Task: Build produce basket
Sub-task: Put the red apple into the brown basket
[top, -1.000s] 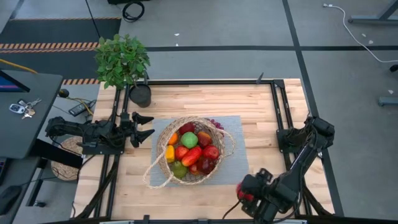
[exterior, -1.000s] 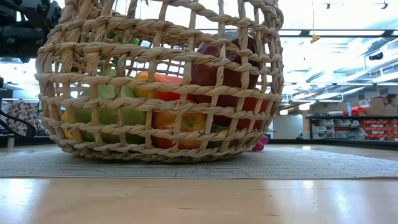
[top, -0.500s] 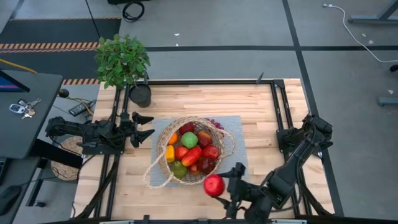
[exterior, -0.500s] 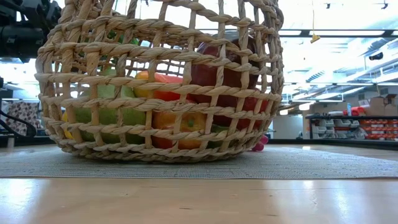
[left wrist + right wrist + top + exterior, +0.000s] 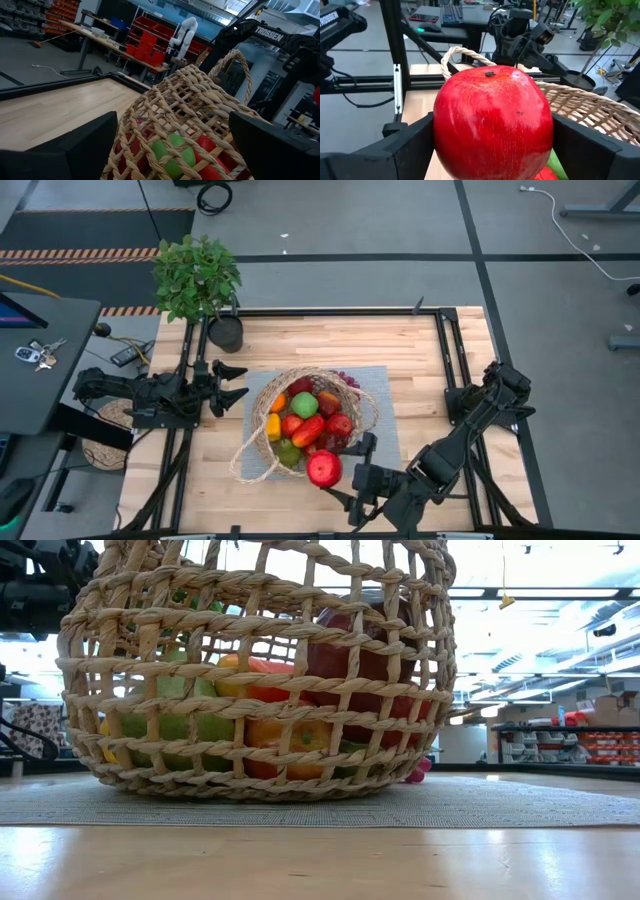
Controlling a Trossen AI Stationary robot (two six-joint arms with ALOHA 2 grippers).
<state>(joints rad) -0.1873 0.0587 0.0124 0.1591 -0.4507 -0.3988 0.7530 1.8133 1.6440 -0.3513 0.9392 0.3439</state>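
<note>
From above, my right pincer (image 5: 336, 471) gripped a red apple (image 5: 323, 468) at the near rim of the basket (image 5: 262, 448), which sat on a grey mat (image 5: 385, 435) mid-worktop (image 5: 330, 340); the apple lay just outside the heaped produce (image 5: 308, 425), so the drop depended on carrying it further in over the rim. The left pincer (image 5: 236, 383) waited released beside the basket's far-left side, apart from it.

At worktop height the basket's weave (image 5: 250, 680) and fruit behind it showed; only the left arm's working end was partly visible, at the upper left.

My left wrist camera saw the handle (image 5: 235, 62) arching over the fruit.

My right wrist camera was mostly filled by the apple (image 5: 492, 122), hiding the rim below, so clearance there was probably slim
</note>
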